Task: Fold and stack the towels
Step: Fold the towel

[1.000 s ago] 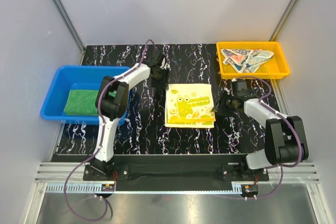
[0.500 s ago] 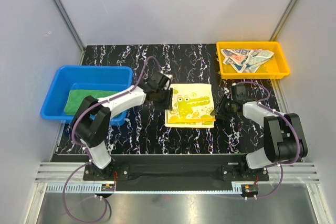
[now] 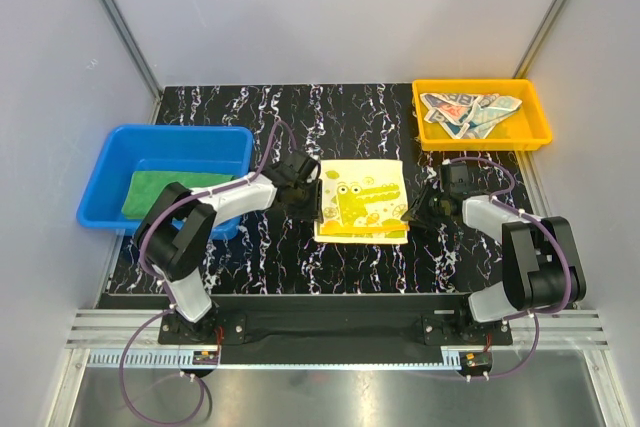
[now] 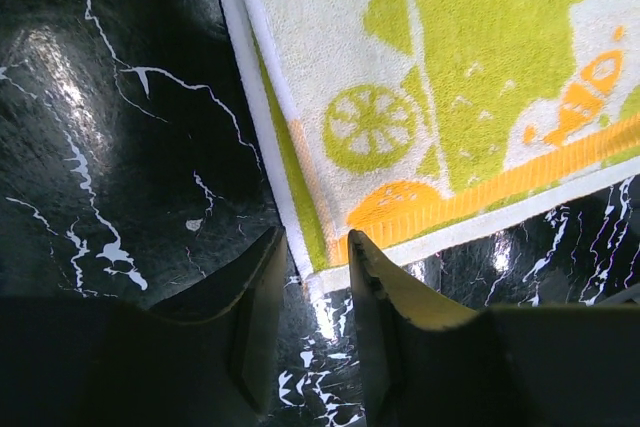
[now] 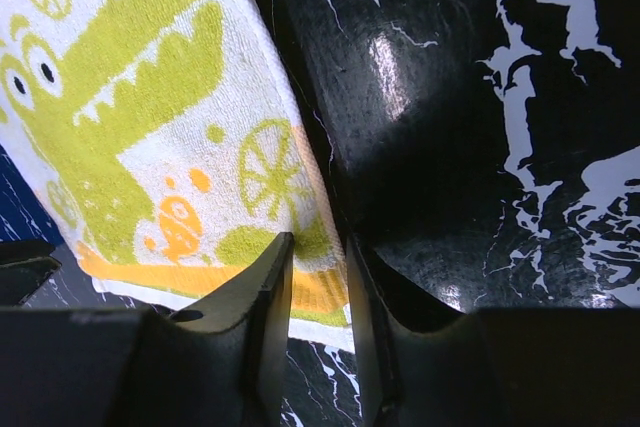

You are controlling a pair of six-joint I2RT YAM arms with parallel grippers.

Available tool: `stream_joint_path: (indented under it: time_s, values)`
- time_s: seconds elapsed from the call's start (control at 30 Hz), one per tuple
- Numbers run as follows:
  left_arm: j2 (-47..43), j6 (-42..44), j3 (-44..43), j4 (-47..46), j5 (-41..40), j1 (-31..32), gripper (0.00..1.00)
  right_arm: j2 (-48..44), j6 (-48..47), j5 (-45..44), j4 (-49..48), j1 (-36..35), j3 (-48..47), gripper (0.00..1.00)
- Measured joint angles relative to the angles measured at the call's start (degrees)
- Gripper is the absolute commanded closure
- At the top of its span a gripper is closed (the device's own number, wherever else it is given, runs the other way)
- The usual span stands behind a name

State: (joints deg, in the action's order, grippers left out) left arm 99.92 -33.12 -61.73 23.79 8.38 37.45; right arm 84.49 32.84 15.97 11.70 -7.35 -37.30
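Both arms reach low; each pincer (image 4: 312, 277) (image 5: 318, 277) closing on crocodile towel (image 3: 360, 202) edges

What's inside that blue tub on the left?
The blue tub holds a green towel, lying flat on its floor. The left arm reaches across the tub's right side and covers part of the towel, so anything beneath the arm or towel stays unseen.

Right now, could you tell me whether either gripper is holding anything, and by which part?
Both grippers straddle the crocodile towel: the left gripper at its left edge, the right gripper at its right edge. Neither has clamped yet.
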Motion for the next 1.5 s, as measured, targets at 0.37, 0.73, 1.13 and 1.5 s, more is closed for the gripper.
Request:
stream_joint_path:
  time_s: [0.37, 0.73, 1.13, 1.5]
  values:
    - [0.00, -1.70, 1.29, -1.79, 0.35, 0.42, 0.69, -0.11, 0.00, 0.00, -0.31, 0.00, 0.28, 0.67]
    - [1.40, -2.99, 1.84, -2.60, 0.48, 1.36, 0.74, -0.33, 0.00, 0.00, -0.79, 0.00, 0.66, 0.67]
    - [1.84, -3.96, 1.60, -2.36, 0.59, 1.33, 1.00, -0.37, -0.09, -0.09, -0.55, 0.00, 0.87, 0.88]
    - [1.84, -3.96, -0.68, 0.50, 0.57, 1.36, 1.00, -0.74, -0.70, -0.46, 2.29, -0.04, 0.42, 0.94]
